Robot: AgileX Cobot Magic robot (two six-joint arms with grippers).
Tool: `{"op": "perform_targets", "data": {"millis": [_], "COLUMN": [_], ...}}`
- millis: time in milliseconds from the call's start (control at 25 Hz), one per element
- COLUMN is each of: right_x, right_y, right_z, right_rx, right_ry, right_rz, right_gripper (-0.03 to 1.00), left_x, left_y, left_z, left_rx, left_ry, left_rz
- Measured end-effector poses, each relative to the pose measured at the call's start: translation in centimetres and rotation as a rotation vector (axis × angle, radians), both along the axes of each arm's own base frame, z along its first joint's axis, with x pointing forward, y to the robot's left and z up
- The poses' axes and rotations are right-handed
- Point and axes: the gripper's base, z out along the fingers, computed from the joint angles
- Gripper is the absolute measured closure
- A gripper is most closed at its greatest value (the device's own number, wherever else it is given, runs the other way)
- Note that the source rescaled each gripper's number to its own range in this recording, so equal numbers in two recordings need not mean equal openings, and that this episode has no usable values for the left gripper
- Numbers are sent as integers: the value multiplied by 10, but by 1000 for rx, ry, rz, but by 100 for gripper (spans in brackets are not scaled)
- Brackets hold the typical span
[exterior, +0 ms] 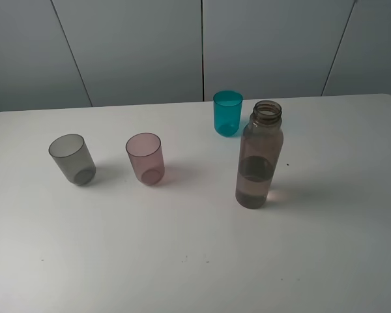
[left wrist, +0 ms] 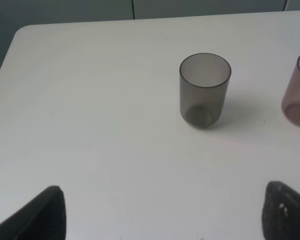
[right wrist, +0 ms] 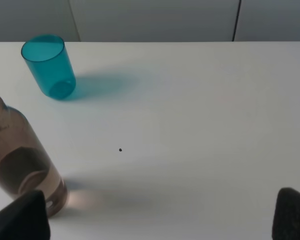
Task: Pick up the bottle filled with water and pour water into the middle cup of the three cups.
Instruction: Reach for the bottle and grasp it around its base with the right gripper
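Note:
The tall smoky brown bottle (exterior: 259, 156) stands upright and uncapped on the white table, partly filled with water. It also shows in the right wrist view (right wrist: 20, 160). The pink middle cup (exterior: 145, 158) stands between the smoky grey cup (exterior: 72, 159) and the teal cup (exterior: 227, 113). No arm shows in the high view. My left gripper (left wrist: 162, 215) is open and empty, short of the grey cup (left wrist: 204, 90); the pink cup (left wrist: 297, 95) is at that view's edge. My right gripper (right wrist: 157, 217) is open and empty, beside the bottle, with the teal cup (right wrist: 49, 65) beyond.
The white table (exterior: 182, 261) has rounded far corners and grey wall panels (exterior: 202, 45) behind it. A small dark speck (right wrist: 120, 149) lies on the table near the bottle.

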Motion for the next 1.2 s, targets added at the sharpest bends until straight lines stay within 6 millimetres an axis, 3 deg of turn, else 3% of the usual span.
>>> {"op": "perform_targets", "data": {"millis": [720, 920, 1200], "right_x": [67, 78, 73], "right_y": [10, 20, 38], "right_z": [-21, -46, -81], "right_rx": [35, -2, -81], "right_ry": [176, 197, 154], "right_rz": [100, 213, 359], "right_gripper": [9, 9, 9], "left_x": [0, 0, 0], "left_y": [0, 0, 0], "left_z": [0, 0, 0], "left_rx": [0, 0, 0], "left_ry": [0, 0, 0], "left_rz": [0, 0, 0]}}
